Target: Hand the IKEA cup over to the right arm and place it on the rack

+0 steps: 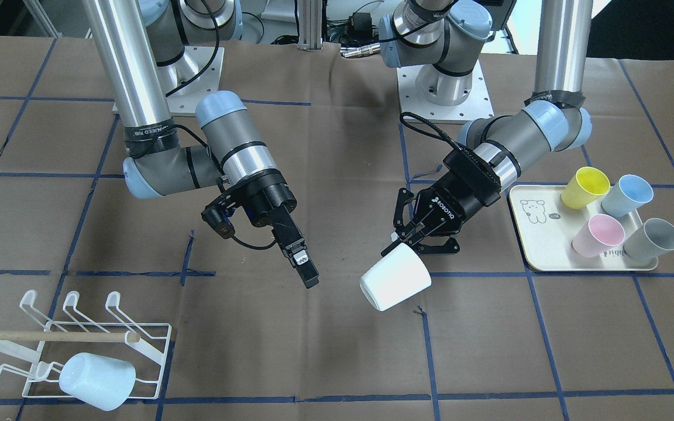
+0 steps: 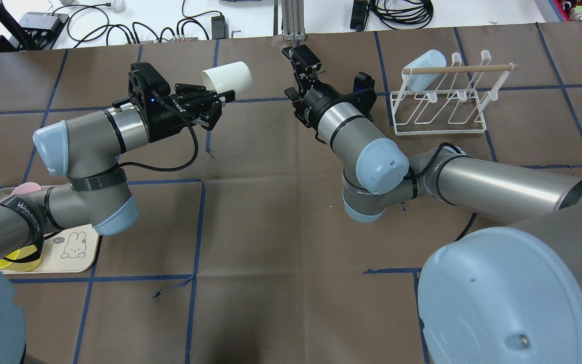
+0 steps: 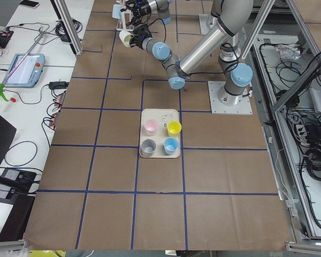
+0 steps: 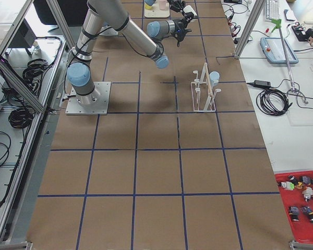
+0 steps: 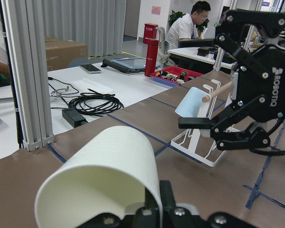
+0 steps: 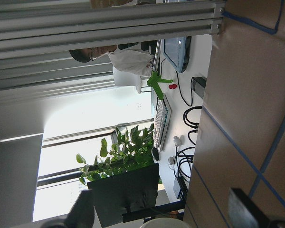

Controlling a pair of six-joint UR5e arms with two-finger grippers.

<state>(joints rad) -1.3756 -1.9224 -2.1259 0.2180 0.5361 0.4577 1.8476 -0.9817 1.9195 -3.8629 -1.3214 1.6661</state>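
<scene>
Nearest in the front-facing view, at 8 o'clock, one rack [image 1: 88,351] is set close to the near table edge. One dowel [image 1: 50,336] is laid across it, and one pale-blue cup [image 1: 98,380] is hung on its near row. Three far prongs are seen bare. From 7 to 4 o'clock the table [image 1: 313,362] is shown as bare brown paper, so open room is given along the near edge and between rack and grippers.

Farther in, near the centre, one white cup [image 1: 395,278] is held on its side above the paper by the left gripper [image 1: 416,237]. Its rim wall is pinched by the claw fingers, one inside the mouth and one outside, as shown in the left wrist view. Its base is pointed toward 8 o'clock. At 9 o'clock of it the right gripper [image 1: 309,275] is hung, parted from it by a clear gap. Its flat fingers are seen spread wide in the right wrist view.

At 3 o'clock one cream tray [image 1: 533,234] is laid, and four cups are stood on it: a yellow cup [image 1: 585,187], a blue cup [image 1: 626,196], a pink cup [image 1: 598,235] and a grey cup [image 1: 653,241]. Its 9 o'clock half is bare.
</scene>
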